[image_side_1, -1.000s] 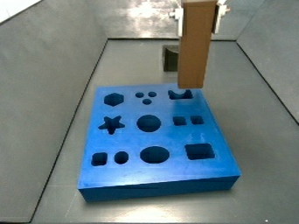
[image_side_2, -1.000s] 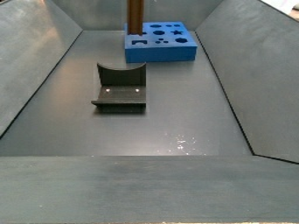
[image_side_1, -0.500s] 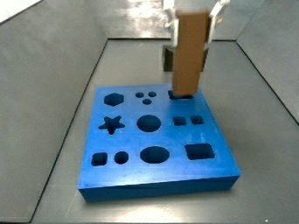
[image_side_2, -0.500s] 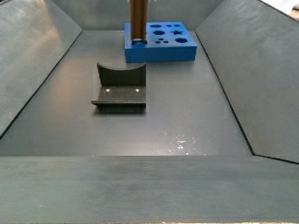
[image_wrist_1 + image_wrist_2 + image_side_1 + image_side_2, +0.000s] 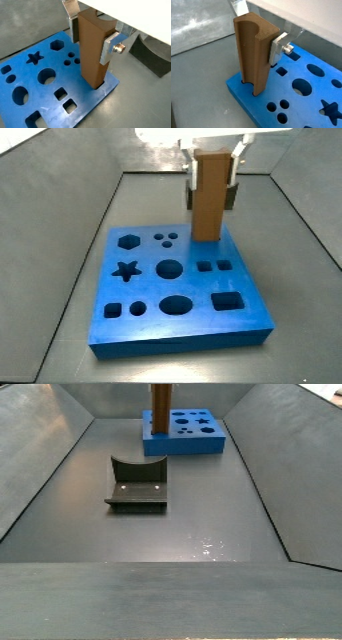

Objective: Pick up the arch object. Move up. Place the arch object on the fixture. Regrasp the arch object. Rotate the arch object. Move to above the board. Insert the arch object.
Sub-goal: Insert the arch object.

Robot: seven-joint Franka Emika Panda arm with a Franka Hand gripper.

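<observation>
Fingers [image 5: 109, 47] are flat silver plates, and we see them clamped on opposite faces of the orange-brown elongated arch object [image 5: 92, 52], one plate with a round bolt head showing on its near side in both wrist views [image 5: 278, 46]. Biggest thing after the grey walled floor [image 5: 201, 524] is the thick bright blue rectangular board [image 5: 174, 288] with shaped cut-outs; we make out a star, a hexagon, circles and squares in a side view. That board [image 5: 187, 432] sits at the far end of the floor in a side view, well apart from the fixture. We see the arch object [image 5: 209, 196] standing upright, its lower end down in a hole near the board's far right corner in a side view, and in a wrist view [image 5: 254, 55] its base sits inside a cut-out close to the board's [image 5: 298, 100] edge. How deep it goes, we cannot tell. Its top end shows a curved scoop in that wrist view. The gripper [image 5: 211, 173] is above the board's far edge, holding the block near its top. The small dark grey-olive fixture [image 5: 138, 484] with a U-shaped scooped top rests on the floor mid-way along, nothing on it. In a wrist view, part of a dark block [image 5: 152, 52] shows beyond the board's [image 5: 40, 85] edge.
</observation>
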